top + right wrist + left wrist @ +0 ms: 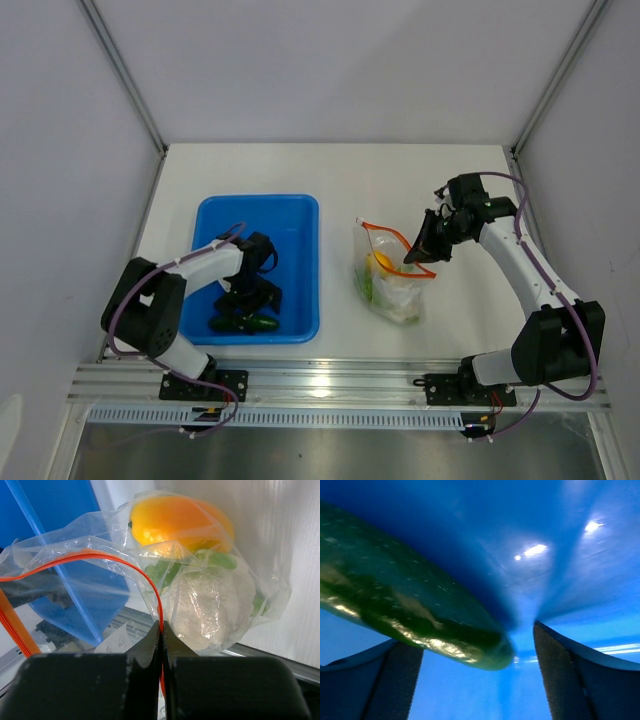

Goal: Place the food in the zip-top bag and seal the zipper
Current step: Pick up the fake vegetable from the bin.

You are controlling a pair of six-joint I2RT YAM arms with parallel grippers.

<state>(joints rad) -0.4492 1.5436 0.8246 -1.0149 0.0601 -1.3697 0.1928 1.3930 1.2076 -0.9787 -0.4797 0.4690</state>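
- Top external: white counter (pixel 250 170), grey walls. Left pincer (pixel 250 298) low inside blue tray (pixel 260 215), just above cucumber (pixel 245 323). Right pincer (pixel 418 255) at mouth of zip-top bag (pixel 395 290), right of tray.
- Left wrist: spread wide, cucumber crossing one finger, unclamped.
- Right wrist: pinched tight on zipper (pixel 100 557); orange fruit (pixel 180 520), cauliflower (pixel 210 605) inside bag.

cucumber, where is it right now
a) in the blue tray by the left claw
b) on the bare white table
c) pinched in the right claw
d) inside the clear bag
a, the cucumber lies in the blue tray at the open left claw, while the right claw is shut on the zipper of the bag.
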